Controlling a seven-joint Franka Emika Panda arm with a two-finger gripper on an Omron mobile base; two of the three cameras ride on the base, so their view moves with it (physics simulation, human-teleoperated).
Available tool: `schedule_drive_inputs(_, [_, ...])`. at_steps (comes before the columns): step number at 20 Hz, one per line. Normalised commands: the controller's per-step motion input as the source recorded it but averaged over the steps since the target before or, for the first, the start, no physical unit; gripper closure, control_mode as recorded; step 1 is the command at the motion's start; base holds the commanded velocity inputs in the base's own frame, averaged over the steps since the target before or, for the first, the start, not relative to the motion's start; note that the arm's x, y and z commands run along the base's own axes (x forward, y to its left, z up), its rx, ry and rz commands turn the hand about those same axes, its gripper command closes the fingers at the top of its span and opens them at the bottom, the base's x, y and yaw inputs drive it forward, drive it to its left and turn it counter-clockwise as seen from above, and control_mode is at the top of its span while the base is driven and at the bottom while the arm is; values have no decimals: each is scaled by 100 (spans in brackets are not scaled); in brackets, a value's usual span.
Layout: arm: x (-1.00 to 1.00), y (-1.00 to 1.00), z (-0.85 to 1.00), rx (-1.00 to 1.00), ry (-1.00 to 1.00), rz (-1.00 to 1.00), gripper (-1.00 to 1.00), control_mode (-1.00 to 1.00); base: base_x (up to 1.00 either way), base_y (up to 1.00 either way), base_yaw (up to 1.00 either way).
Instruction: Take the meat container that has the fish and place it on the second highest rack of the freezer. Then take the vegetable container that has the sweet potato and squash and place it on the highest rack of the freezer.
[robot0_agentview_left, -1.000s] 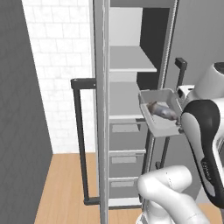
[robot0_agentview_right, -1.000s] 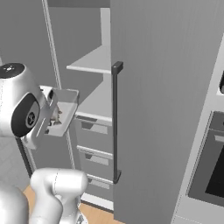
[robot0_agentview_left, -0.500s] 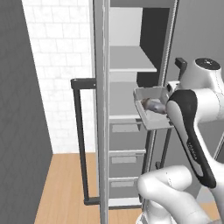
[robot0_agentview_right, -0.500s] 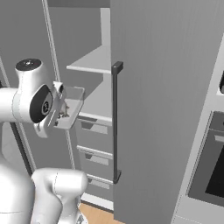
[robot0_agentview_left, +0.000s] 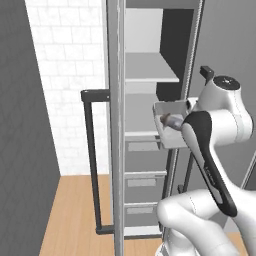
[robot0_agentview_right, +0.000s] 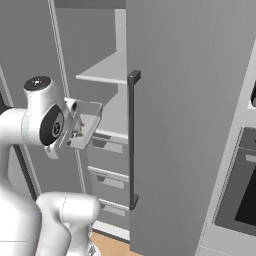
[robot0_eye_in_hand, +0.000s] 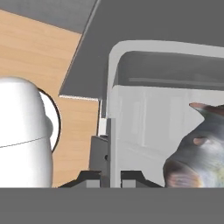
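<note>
The fish is cut off at the hand view's right edge (arm hides the gripper elsewhere).

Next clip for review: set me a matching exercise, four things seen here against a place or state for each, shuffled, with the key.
Things
1. meat container
2. fish
3. highest rack
4. freezer door handle

Places or states
A. bare pale shelf inside the freezer
B. long black bar, standing upright
C. lying inside the tray
D. held up by the end effector in front of the shelves

Pairs: 1-D, 2-C, 3-A, 4-B
</note>
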Motion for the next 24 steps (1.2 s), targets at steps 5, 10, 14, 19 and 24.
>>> schedule_drive_inputs(5, [33, 0, -22, 0, -2, -3, 100, -100, 0, 0, 0])
schedule_drive_inputs(10, [37, 0, -8, 0, 0, -2, 100, -100, 0, 0, 0])
schedule_drive_inputs(14, [37, 0, -15, 0, 0, -1, 100, -100, 0, 0, 0])
schedule_drive_inputs(19, [38, 0, -17, 0, 0, -3, 100, -100, 0, 0, 0])
schedule_drive_inputs(24, [42, 0, -15, 0, 0, -3, 100, -100, 0, 0, 0])
